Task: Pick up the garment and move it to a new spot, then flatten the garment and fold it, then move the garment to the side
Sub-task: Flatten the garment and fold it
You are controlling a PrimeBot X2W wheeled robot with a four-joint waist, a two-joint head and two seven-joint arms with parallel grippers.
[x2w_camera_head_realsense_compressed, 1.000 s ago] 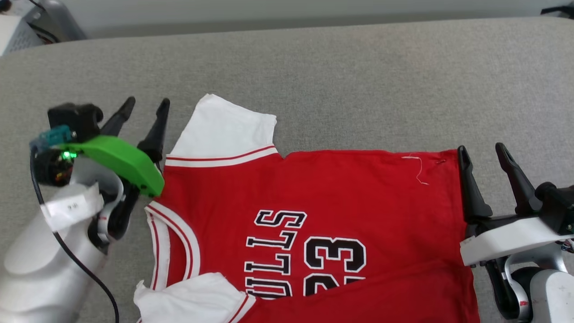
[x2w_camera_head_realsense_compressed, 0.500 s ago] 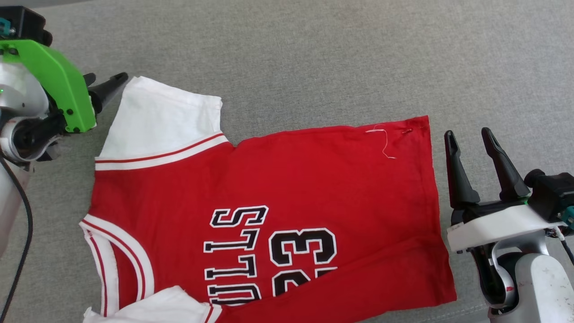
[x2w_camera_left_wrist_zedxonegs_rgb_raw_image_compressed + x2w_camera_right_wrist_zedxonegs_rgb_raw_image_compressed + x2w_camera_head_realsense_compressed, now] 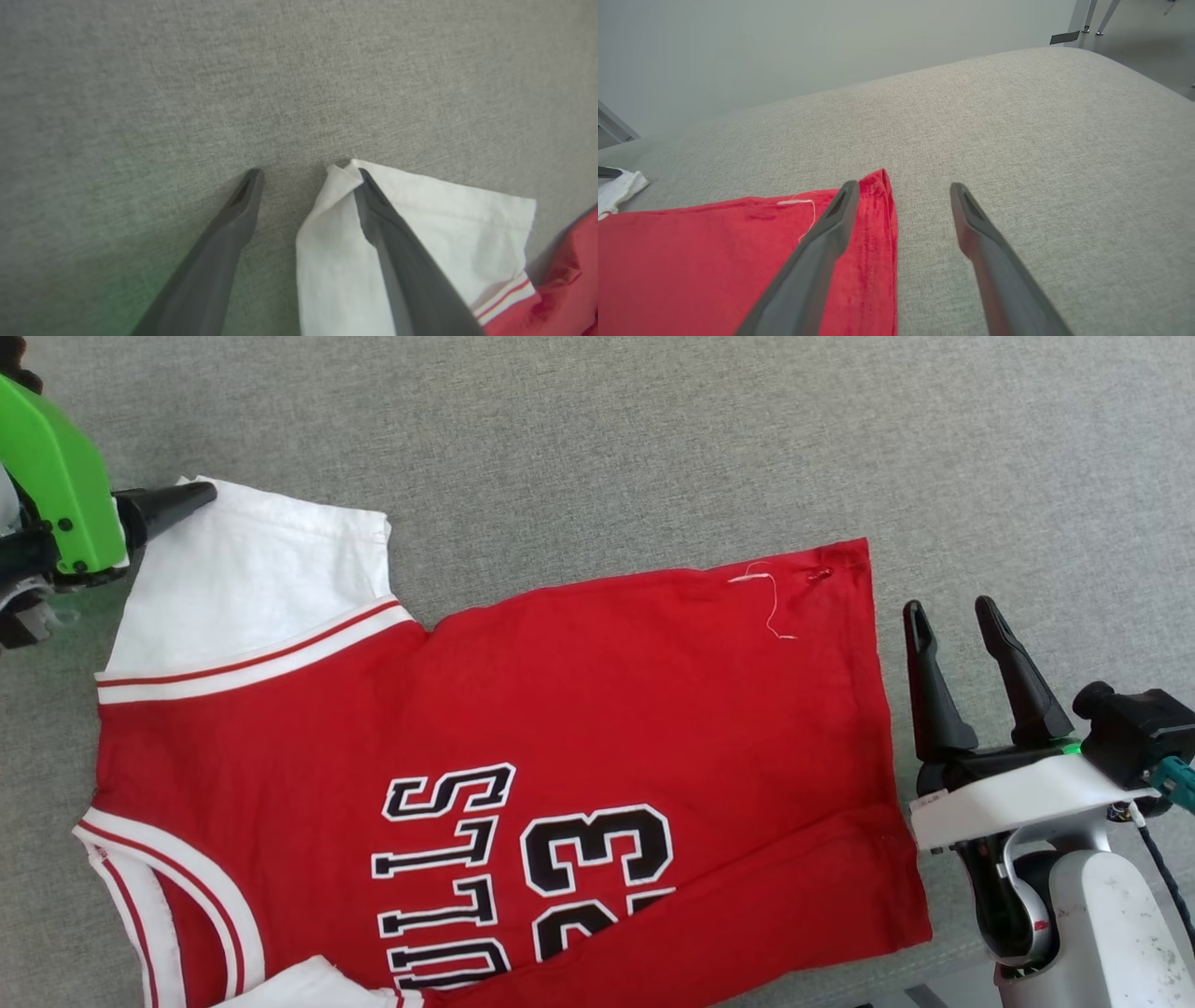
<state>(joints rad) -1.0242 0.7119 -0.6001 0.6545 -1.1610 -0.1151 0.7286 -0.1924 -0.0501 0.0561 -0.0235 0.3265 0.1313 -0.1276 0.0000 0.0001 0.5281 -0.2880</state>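
Note:
The garment [image 3: 560, 709], a red jersey T-shirt with black white-outlined letters and number, lies spread on the grey cushion, neck trim at the lower left. Its near edge is folded over the print. One white sleeve [image 3: 252, 579] points to the upper left. My left gripper [image 3: 168, 495] is open at that sleeve's far corner. In the left wrist view [image 3: 308, 172] one finger [image 3: 397, 242] lies over the white sleeve [image 3: 458, 233] and the other over bare cushion. My right gripper [image 3: 952, 616] is open beside the hem; its left finger [image 3: 822, 247] hangs over bare cushion.
The grey upholstered cushion [image 3: 653, 448] stretches wide beyond the shirt to the top and right. Its rounded far edge [image 3: 1017, 56] drops toward a pale wall, and metal legs [image 3: 1087, 16] stand on the floor past it. A loose white thread [image 3: 770, 607] sits near the hem.
The head camera has shifted, sliding the whole picture left and up. My left gripper went from beside the collar to the sleeve's far corner. The right gripper stays open by the hem.

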